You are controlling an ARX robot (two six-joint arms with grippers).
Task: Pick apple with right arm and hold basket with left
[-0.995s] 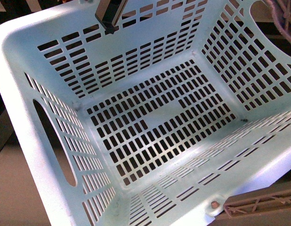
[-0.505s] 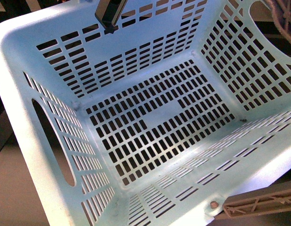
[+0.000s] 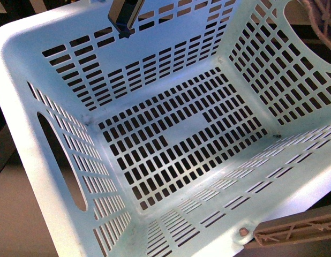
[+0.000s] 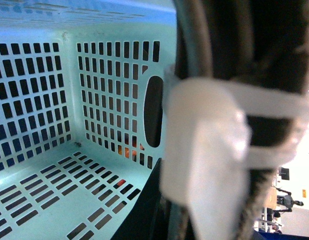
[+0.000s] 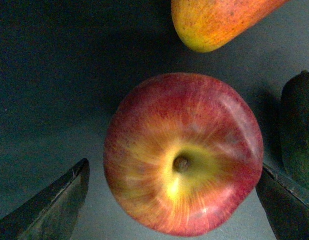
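The pale mint-blue basket point(image 3: 31, 69) fills the front view, tilted, with nothing inside. My left gripper point(image 3: 125, 19) is shut on its far rim; only a dark finger shows there. In the left wrist view the basket's slotted inside point(image 4: 54, 100) shows behind a blurred white clip point(image 4: 209, 150) and a dark finger point(image 4: 142, 212). The red apple point(image 5: 182, 152), stem dimple facing the camera, lies on a dark surface in the right wrist view. My right gripper point(image 5: 173, 167) is open, with one finger point(image 5: 54, 210) on each side of the apple and a gap between finger and fruit on the one side.
The basket's brown-grey ribbed handle point(image 3: 296, 231) hangs at the near right corner. An orange-yellow fruit point(image 5: 219, 20) lies close beyond the apple. A dark green fruit point(image 5: 299, 130) lies beside it near one finger. Orange and red glints point(image 4: 125, 151) show through the basket's slots.
The basket has shifted only slightly; its handle at the near right corner sits a little differently. The left finger stays on the far rim.
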